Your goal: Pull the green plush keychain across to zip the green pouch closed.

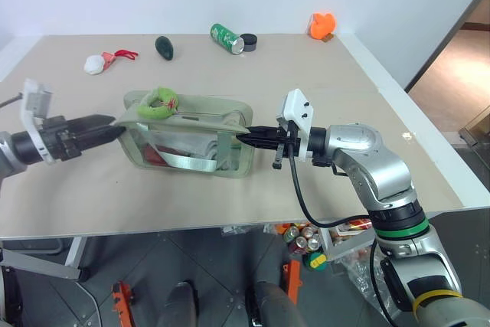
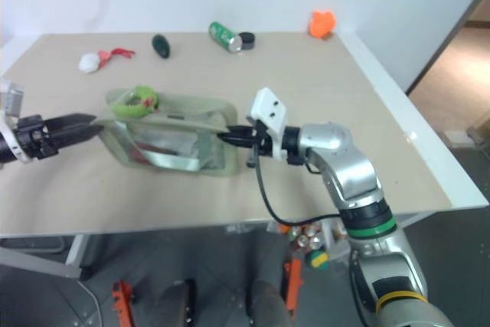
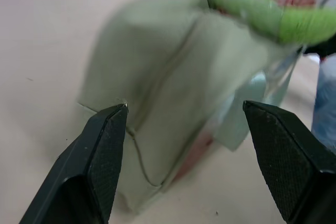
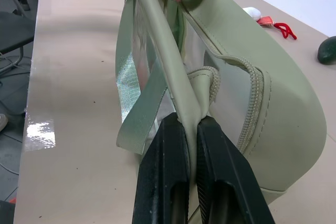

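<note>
Nearest the head camera, under the table's front edge, a cluster of cans sits on the floor beside some clear plastic wrapping.

On the table, going left to right: the left claw reaches in level from the left, its two black fingers standing well apart. Its tips lie at the left end of the pouch; whether they touch the fabric cannot be told. In the left wrist view the pouch's end panel fills the gap between the spread fingers.

The pouch stands upright in the middle of the table, pale green with a clear side panel that shows red and white contents and a green strap hanging down its front. The keychain, a lime-green fuzzy ring with a pinkish centre, rests on top of the pouch near its left end, just beside the left claw.

The right claw comes in level from the right, fingers together, clamped on the fabric edge at the pouch's right end. In the right wrist view the two fingers pinch a folded band of pouch fabric beside the zipper.

Along the far edge of the table, well apart from the pouch, lie a white plush with a red cord, a dark green oval, a green can on its side, a small black cap and an orange object.
</note>
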